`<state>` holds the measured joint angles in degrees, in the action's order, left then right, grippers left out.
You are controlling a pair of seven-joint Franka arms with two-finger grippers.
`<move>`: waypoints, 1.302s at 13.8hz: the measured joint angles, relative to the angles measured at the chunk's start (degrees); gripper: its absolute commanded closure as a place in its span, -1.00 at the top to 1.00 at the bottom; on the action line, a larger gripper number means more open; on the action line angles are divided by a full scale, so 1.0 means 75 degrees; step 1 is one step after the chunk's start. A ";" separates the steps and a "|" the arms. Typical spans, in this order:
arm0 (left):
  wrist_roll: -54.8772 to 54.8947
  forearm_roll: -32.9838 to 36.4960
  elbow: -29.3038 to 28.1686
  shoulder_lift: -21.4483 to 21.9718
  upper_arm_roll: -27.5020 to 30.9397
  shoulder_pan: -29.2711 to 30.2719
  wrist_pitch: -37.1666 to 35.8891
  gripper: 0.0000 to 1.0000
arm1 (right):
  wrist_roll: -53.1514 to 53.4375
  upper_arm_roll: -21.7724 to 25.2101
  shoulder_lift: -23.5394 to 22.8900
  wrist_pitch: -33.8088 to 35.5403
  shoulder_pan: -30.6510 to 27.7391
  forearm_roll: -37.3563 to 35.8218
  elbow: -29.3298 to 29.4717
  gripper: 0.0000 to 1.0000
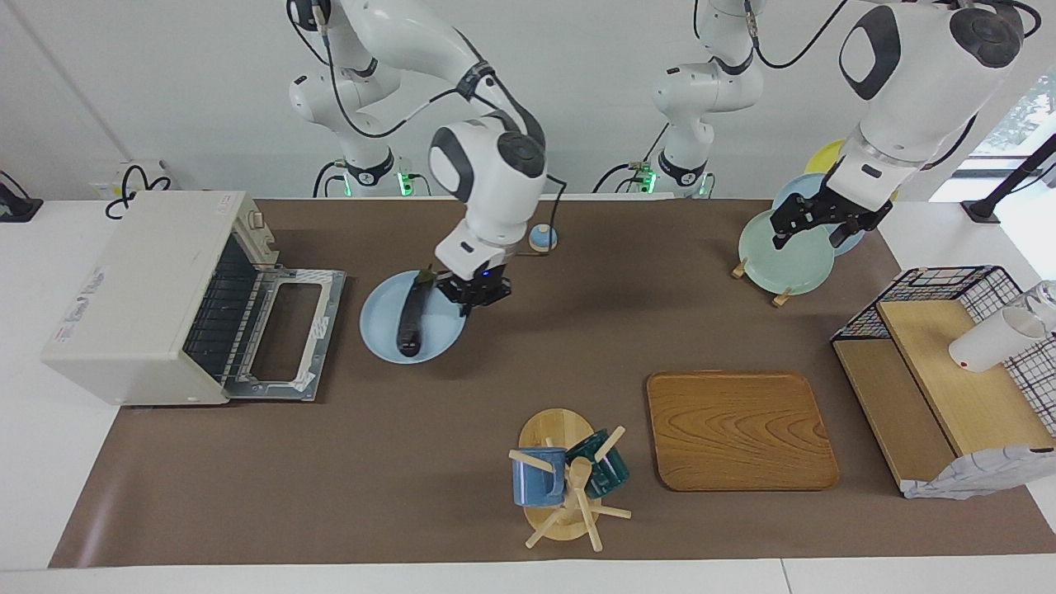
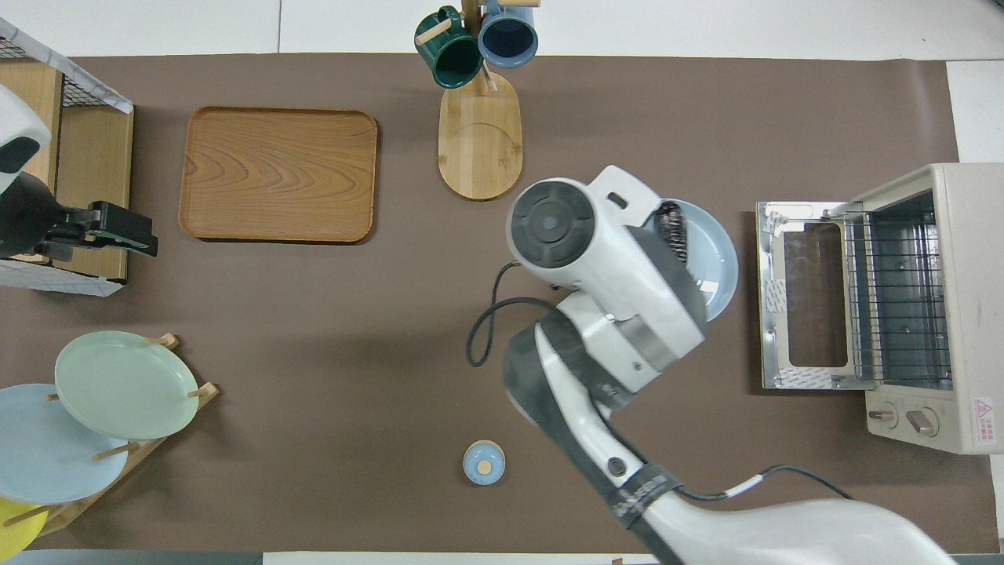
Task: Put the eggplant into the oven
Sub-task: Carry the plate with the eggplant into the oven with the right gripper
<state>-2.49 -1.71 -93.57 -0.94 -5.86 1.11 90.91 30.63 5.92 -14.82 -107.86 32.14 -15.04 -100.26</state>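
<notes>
The right gripper [image 1: 477, 299] hangs low over the blue plate [image 1: 381, 340], at the side of the plate toward the left arm's end of the counter [image 1: 577, 330], just beside the eggplant [image 1: 411, 317]; I cannot tell whether its jaws are released or clenched, but they do not seem to hold anything. I judge that it is moving to come down on the eggplant. The eggplant lies flat on this plate, not yet lifted. Its long axis runs from near the robots to away from them, with the small green stem tip at the end nearer to the robots and the thick dark end farther away. The oven [image 1: 140, 297] stands at the right arm's end of the counter, its door [image 1: 285, 334] folded down and the wire rack [image 2: 898, 294] open toward the plate, so the way in is short. The left gripper [image 1: 817, 221] waits in the air near the plate rack [image 1: 780, 264] at the other end, its jaws appearing released and empty.
</notes>
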 measured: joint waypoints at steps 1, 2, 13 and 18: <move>0.0000 0.0000 0.0000 0.0000 0.0000 0.0000 0.0000 1.00 | -0.0194 -0.0004 0.0276 0.0000 -0.0371 0.0001 -0.0344 -1.00; 0.0000 0.0000 0.0000 0.0000 0.0000 0.0000 0.0000 1.00 | -0.0490 -0.0006 0.0516 -0.0001 -0.0683 0.0000 -0.0644 -1.00; 0.0000 0.0000 0.0000 0.0000 0.0000 0.0000 0.0000 1.00 | -0.4134 -0.0021 0.1211 -0.1598 -0.3952 0.0112 -0.2313 -1.00; 0.0000 0.0000 0.0000 0.0000 0.0000 0.0000 0.0000 1.00 | -0.4137 -0.0064 0.1478 -0.1939 -0.3972 0.0112 -0.2754 -0.59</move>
<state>-2.49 -1.71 -93.57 -0.94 -5.86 1.11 90.91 -0.40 5.43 -3.73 -122.40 2.35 -14.20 -120.92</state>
